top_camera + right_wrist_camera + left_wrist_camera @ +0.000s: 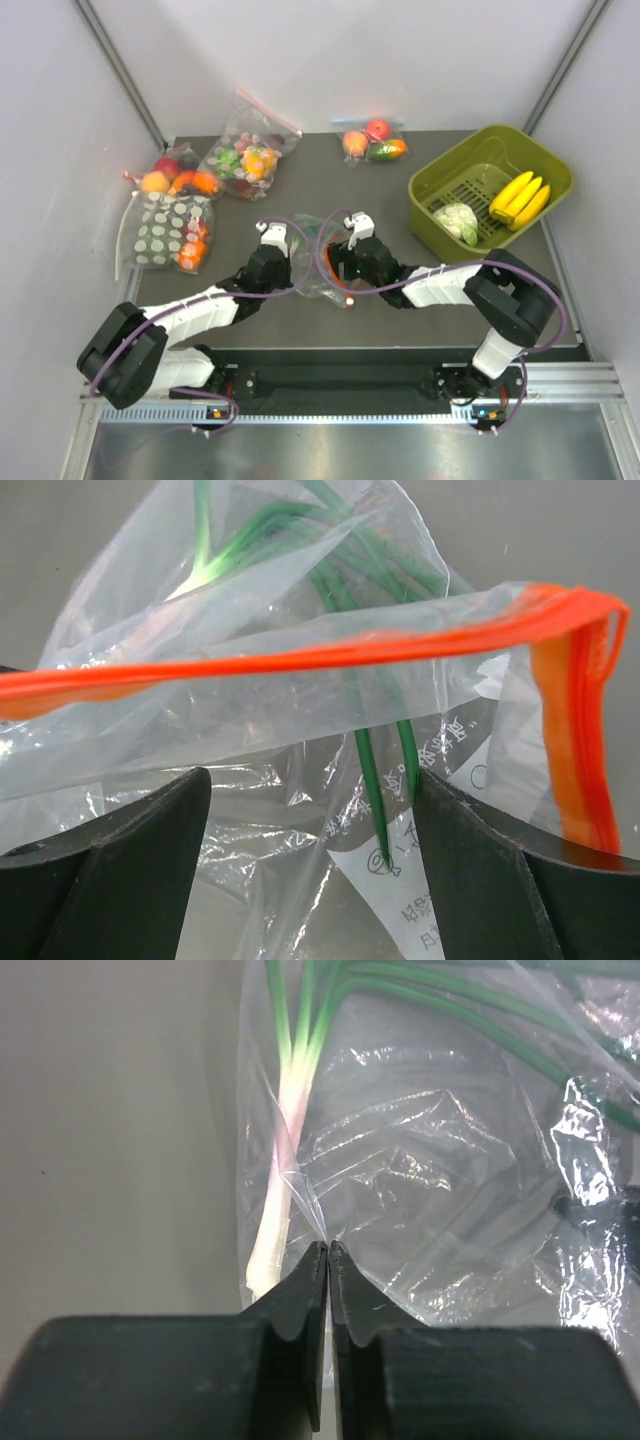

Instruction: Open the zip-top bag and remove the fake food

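Observation:
The clear zip-top bag lies at the table's middle between both grippers, its red-orange zip strip parted and the mouth open. Inside lies a green onion with a white stalk and long green leaves. My left gripper is shut, pinching the bag's film at its tips. My right gripper is open, its jaws astride the bag's mouth with plastic and green leaves between them. The yellow bananas and the cauliflower lie in the green basket.
A white-dotted bag, a bag of fruit and a red-zip bag of multicolour pieces lie at the back left. A small bag of peach, apple and green-orange piece lies at the back middle. Walls close in on three sides.

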{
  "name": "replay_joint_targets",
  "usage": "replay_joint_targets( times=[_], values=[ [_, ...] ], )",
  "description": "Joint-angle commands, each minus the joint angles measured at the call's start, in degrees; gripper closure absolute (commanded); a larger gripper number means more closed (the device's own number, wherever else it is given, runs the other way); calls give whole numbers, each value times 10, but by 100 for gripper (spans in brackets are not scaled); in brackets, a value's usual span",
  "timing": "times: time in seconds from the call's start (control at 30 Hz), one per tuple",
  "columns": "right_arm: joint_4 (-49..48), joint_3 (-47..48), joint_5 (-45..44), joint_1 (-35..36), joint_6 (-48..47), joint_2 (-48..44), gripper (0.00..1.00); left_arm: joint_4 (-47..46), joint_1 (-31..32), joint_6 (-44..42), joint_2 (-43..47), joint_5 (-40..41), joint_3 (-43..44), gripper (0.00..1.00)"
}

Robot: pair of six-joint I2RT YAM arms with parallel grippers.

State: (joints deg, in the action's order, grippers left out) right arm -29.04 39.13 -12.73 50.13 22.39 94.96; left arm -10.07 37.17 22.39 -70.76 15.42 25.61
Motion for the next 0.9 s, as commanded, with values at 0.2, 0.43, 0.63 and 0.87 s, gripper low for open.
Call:
replay_joint_targets(
  times=[0.2, 0.43, 0.63, 0.87],
  values=[
    [-25, 66, -11, -8, -40, 29, 20, -34, -3, -12, 2, -54, 6, 100],
    [-49, 78, 37, -35, -44, 65, 16, -29, -3, -9, 16, -118, 7, 100],
    [-102, 66, 174, -36, -34, 80, 17, -56, -3, -16, 5, -152, -3, 100],
    [-130, 65, 231, -34, -6, 91, 24, -91, -3, -15, -10, -203, -6, 100]
  ],
)
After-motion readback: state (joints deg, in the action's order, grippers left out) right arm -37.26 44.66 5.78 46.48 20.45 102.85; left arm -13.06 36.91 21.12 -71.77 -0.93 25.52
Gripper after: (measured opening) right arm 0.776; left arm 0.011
